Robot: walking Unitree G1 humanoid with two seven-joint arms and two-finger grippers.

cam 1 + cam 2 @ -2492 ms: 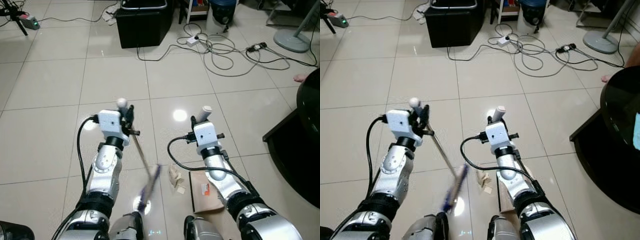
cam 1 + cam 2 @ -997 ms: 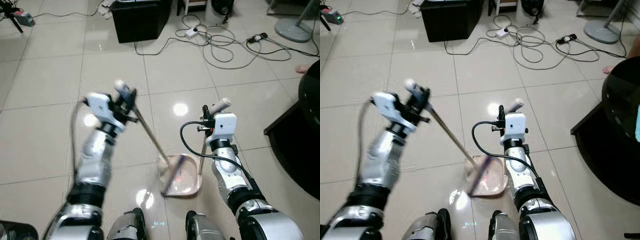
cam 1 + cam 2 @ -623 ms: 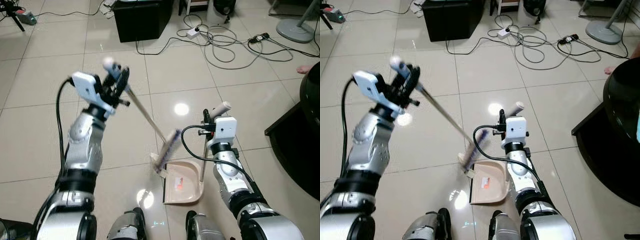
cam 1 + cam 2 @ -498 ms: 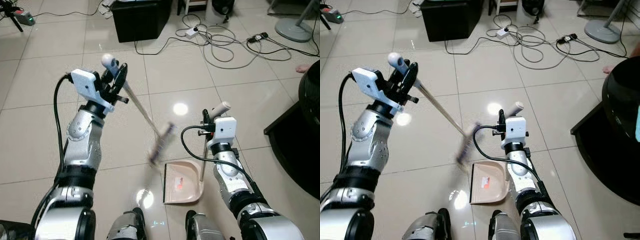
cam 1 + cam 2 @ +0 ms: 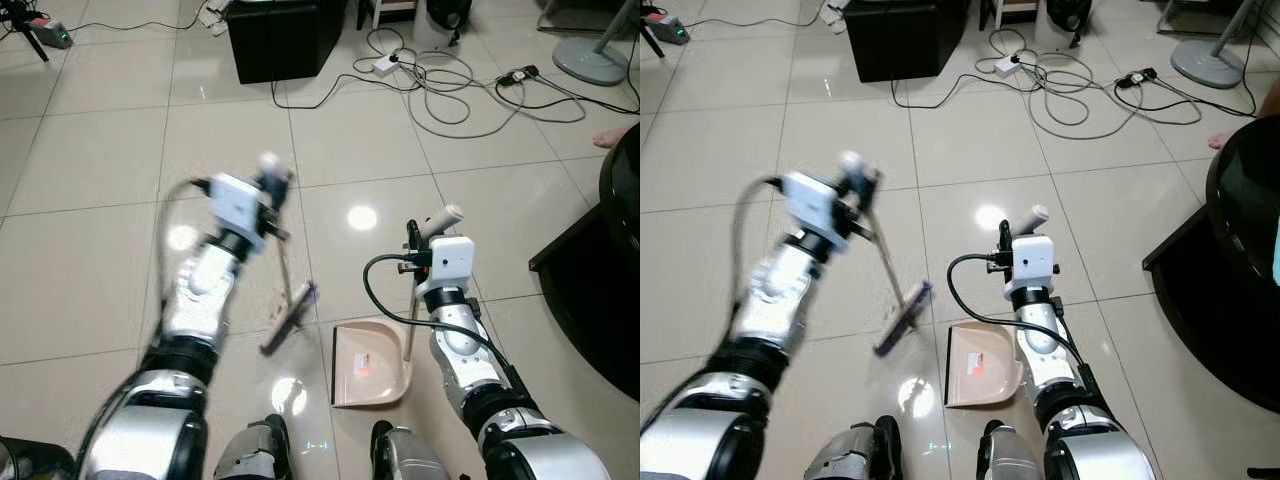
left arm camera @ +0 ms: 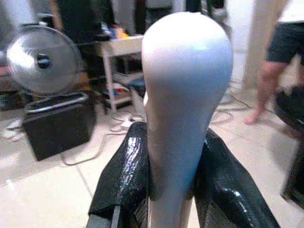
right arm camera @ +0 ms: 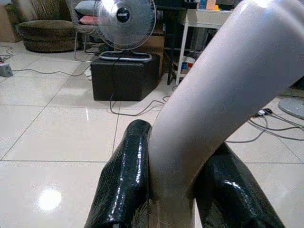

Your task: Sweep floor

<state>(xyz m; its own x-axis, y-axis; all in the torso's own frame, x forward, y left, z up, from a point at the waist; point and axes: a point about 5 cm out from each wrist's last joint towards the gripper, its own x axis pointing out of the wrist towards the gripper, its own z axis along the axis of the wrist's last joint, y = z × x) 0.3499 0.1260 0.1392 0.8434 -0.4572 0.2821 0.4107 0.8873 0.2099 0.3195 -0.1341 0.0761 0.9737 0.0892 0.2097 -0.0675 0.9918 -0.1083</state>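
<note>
Nearest the robot's feet, a beige plastic dustpan [image 5: 368,365] lies on the glossy tiled floor [image 5: 90,170], its upright handle pinched by the right claw [image 7: 168,183]. Just beside it, the left claw [image 6: 166,178] clamps a thin-handled broom [image 5: 287,318], bristles down. A black box [image 5: 283,40] sits beyond.

Black box [image 5: 284,40], tangled cables [image 5: 450,95] — fan [image 7: 124,16], person's legs [image 6: 270,71].

Silver arms [image 5: 455,345], black cables [image 5: 375,283]
</note>
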